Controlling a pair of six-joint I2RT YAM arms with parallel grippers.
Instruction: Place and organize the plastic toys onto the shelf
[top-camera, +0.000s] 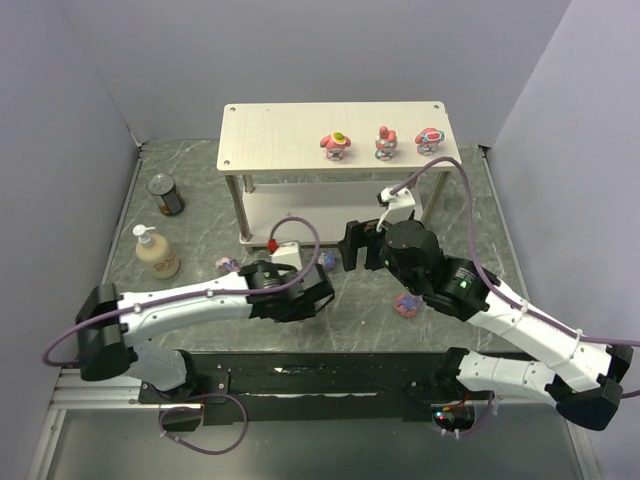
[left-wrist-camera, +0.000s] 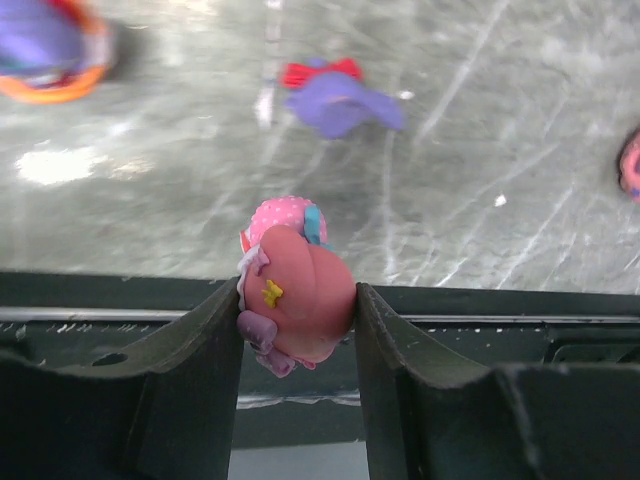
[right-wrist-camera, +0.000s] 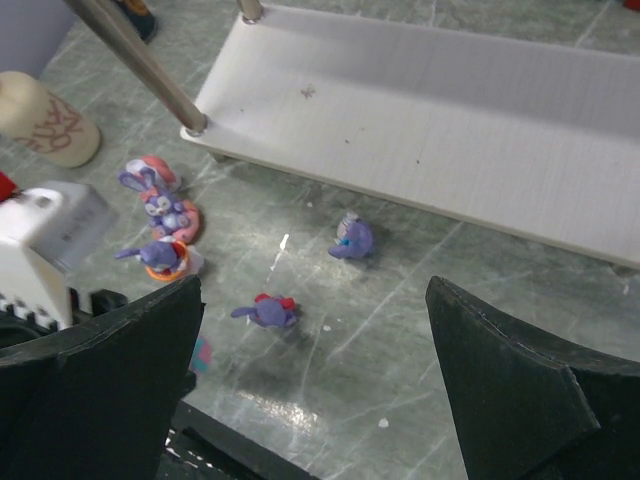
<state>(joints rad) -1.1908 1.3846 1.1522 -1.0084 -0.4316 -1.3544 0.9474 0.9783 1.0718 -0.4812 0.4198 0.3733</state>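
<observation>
The left gripper (left-wrist-camera: 297, 300) has its 2 fingers clamped on a pink figurine (left-wrist-camera: 300, 315), pressing it from both sides. The toy has a dotted pink hood and a small yellow star on it, and it is held clear of the grey marbled table (top-camera: 200, 215).

The right gripper (right-wrist-camera: 312, 300) hangs over the table in front of the shelf (top-camera: 300, 135), its 2 fingers spread wide apart with nothing between them.

On the shelf's top board (top-camera: 270, 135), toward its right half, 3 pink toys stand upright in a row: one with a yellow-green top (top-camera: 336, 145), a middle one (top-camera: 385, 143) and a right one (top-camera: 430, 140). The lower board (right-wrist-camera: 420, 110) is bare where the right wrist view shows it.

More toys lie on the table in front of the shelf. There is a purple toy with a red bow (right-wrist-camera: 268, 311) and a rounder purple toy (right-wrist-camera: 352, 238) closer to the lower board. 2 rabbit-eared ones sit near the shelf's front left leg (right-wrist-camera: 140, 65), one on an orange base (right-wrist-camera: 160, 258) and one beside it (right-wrist-camera: 158, 195). A pink and purple toy (top-camera: 407, 303) lies just beside the right arm.

At the table's left side stand a dark tin can (top-camera: 166, 194) and, nearer, a beige pump bottle (top-camera: 155, 252).
</observation>
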